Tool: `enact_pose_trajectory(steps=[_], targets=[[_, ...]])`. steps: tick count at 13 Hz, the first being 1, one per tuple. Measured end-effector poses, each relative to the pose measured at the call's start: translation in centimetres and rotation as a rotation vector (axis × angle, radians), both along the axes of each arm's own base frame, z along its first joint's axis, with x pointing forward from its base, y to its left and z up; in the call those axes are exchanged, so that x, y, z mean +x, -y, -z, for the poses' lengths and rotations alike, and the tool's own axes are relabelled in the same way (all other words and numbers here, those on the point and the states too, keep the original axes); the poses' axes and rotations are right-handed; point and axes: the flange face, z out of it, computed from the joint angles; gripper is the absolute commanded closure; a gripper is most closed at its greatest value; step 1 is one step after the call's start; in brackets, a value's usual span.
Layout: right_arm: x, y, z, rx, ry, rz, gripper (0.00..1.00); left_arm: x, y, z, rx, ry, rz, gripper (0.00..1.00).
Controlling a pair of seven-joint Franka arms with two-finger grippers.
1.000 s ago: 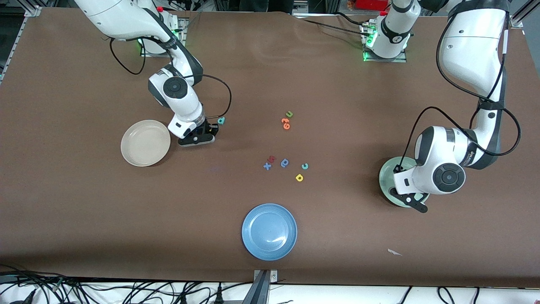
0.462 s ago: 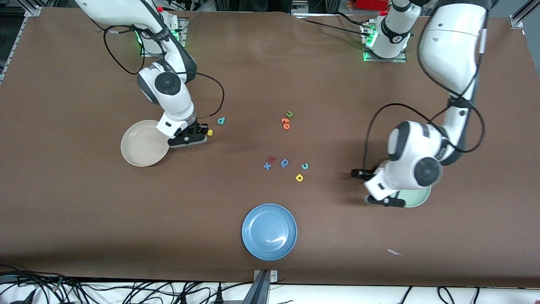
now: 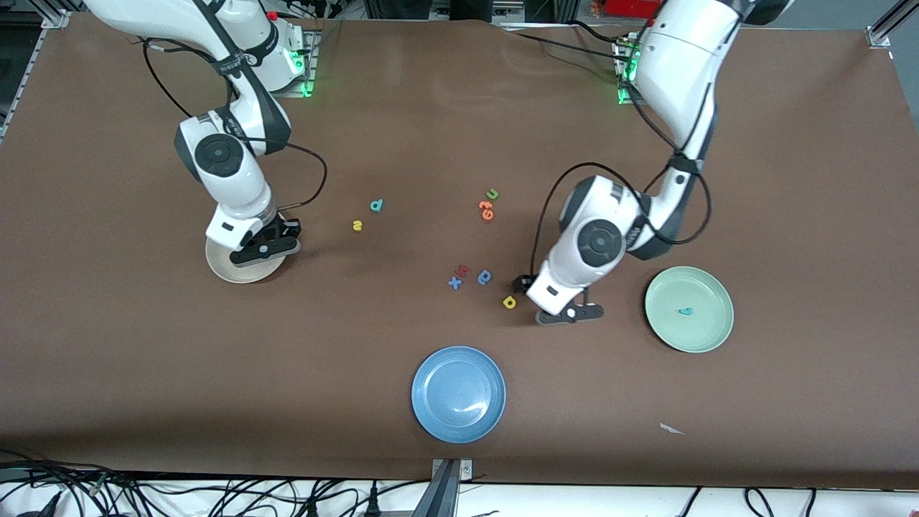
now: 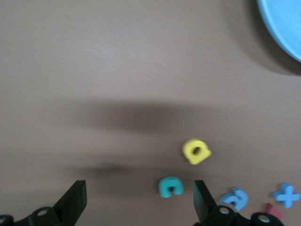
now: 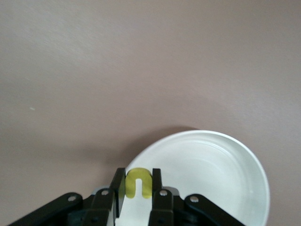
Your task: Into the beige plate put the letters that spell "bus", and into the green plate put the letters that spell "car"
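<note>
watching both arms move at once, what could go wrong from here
1. The right gripper holds the yellow u over the beige plate's edge; released here, it might land outside.
2. The open left gripper nears the teal c, with the yellow a beside it, and might nudge that away.

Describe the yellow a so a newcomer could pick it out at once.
Start at the blue plate at the table edge nearest the front camera, then go up to the small cluster of letters mid-table. The yellow a lies at that cluster's near edge, just beside the open left gripper. It is the cluster's only yellow letter; its neighbours, the teal c and the blue round letter, are cooler colours.
</note>
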Motion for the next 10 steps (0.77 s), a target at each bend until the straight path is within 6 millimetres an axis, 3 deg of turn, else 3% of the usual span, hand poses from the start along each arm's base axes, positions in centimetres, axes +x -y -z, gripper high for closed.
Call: enact_pose_trajectory(steps=[1, 3, 4, 5, 6, 10], targets=[[0.0, 0.9, 0.2, -0.011, -0.019, 0.002, 0.88, -0.9, 1.1, 1.3, 0.003, 0.013, -0.015, 0.00], [-0.2, 2.6, 0.7, -0.031, -0.058, -0.001, 0.77, -1.9, 2.2, 3.2, 0.033, 0.020, -0.035, 0.03], [-0.3, 3.5, 0.9, -0.036, -0.071, -0.004, 0.61, -2.2, 2.5, 3.7, 0.048, 0.025, -0.042, 0.07], [-0.3, 4.4, 1.2, -0.038, -0.080, -0.005, 0.25, -2.3, 2.7, 3.9, 0.057, 0.029, -0.045, 0.12], [-0.4, 4.9, 1.3, -0.038, -0.085, -0.001, 0.00, -2.4, 2.7, 3.9, 0.058, 0.029, -0.050, 0.20], [-0.5, 5.1, 1.4, -0.034, -0.089, 0.009, 0.00, -2.4, 2.8, 3.9, 0.058, 0.029, -0.050, 0.47]])
